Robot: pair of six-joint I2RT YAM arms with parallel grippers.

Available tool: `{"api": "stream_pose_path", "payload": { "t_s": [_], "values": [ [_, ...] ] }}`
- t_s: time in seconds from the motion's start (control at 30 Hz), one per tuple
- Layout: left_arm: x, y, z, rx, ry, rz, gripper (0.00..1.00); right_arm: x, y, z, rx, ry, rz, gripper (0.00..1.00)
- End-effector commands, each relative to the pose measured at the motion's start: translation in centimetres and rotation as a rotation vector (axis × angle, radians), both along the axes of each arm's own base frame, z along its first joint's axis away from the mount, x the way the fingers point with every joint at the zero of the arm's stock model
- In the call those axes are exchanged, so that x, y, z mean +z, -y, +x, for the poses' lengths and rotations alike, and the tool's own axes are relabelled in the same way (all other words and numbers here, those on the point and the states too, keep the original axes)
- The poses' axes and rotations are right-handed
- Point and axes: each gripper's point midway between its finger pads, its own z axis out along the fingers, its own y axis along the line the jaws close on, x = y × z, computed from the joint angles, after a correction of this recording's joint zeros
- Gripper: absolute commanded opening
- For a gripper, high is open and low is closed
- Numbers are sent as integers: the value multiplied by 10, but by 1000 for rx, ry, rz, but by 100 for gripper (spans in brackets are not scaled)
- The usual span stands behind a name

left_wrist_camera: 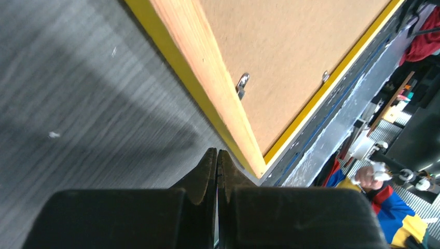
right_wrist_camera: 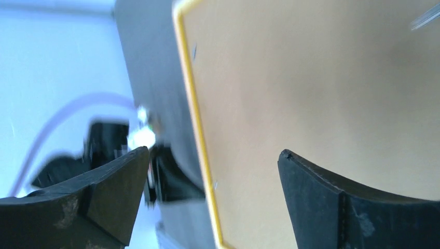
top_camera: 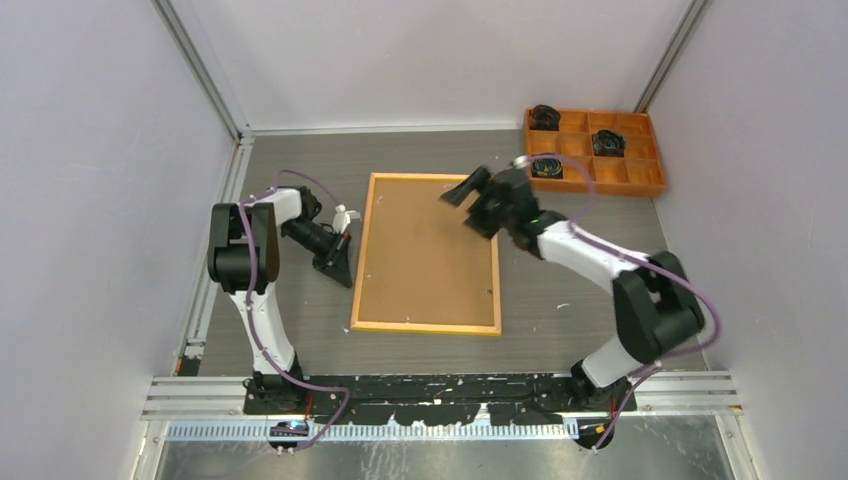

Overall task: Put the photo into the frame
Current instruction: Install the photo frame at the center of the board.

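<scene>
The frame lies back-up mid-table. The left tool is closed, empty. The right tool, jaws apart, should work each clip gently.

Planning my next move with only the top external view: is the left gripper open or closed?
Observer: Closed. The left gripper has its fingers pressed together, empty, near a corner of the frame.
Operator: And the right?
Observer: The right gripper is open, empty, over the backing board.
Operator: Any clips showing?
Observer: Metal tabs sit at the frame's inner edge.
</scene>
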Motion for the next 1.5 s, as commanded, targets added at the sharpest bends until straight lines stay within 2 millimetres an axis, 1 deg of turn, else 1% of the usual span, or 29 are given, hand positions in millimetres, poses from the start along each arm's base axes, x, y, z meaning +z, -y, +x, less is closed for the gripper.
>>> {"api": "stream_pose_path", "payload": {
  "t_s": [0.0,0.03,0.13,0.17,0.2,0.33,0.5,0.57,0.63,0.67,0.73,0.8,0.83,0.9,0.97,1.07,1.13,1.17,1.27,1.33,1.37,1.43,1.47],
  "values": [
    [4,-13,-7,-45,67,55,1,-2,117,17,-260,13,-336,100],
    [4,-13,-8,-44,75,57,1,-4,141,20,-312,6,-401,100],
    [4,-11,-13,-54,86,63,1,-20,179,26,-378,-20,-502,100],
    [3,-9,-15,-65,86,67,1,-27,186,28,-386,-38,-515,100],
    [2,-7,-17,-75,91,72,1,-34,187,29,-381,-56,-513,100],
    [3,1,-24,-93,90,70,1,-52,180,34,-355,-85,-482,100],
    [1,7,-29,-121,96,76,1,-60,163,40,-313,-92,-401,100],
    [0,8,-30,-123,92,73,1,-60,158,40,-302,-100,-382,100],
    [1,9,-32,-123,88,67,1,-55,156,39,-310,-88,-359,100],
    [2,10,-33,-128,93,63,1,-48,156,39,-318,-70,-339,100],
    [7,11,-33,-129,118,53,1,-26,155,36,-337,-24,-305,99],
    [17,13,-34,-135,119,36,1,-10,150,29,-343,9,-285,93],
    [21,13,-31,-133,124,28,0,-3,146,25,-341,19,-273,91],
    [26,11,-18,-112,148,21,1,9,132,14,-337,38,-246,87],
    [28,9,-4,-69,149,2,3,16,107,1,-318,65,-216,82],
    [26,14,13,-7,88,-66,11,18,45,-19,-211,74,-145,81],
    [21,15,18,12,61,-74,12,8,4,-33,-130,43,-112,81],
    [16,14,19,16,49,-68,12,7,-20,-37,-88,49,-71,81],
    [11,14,18,18,43,-67,12,-11,-73,-51,7,9,-20,79],
    [11,15,17,16,43,-70,11,-22,-102,-57,61,-15,2,76],
    [11,14,17,15,44,-70,10,-32,-114,-60,84,-33,2,75],
    [11,14,16,12,40,-71,9,-37,-140,-66,130,-49,29,71],
    [11,14,16,12,38,-72,9,-41,-149,-68,146,-59,34,70]
  ]
}}
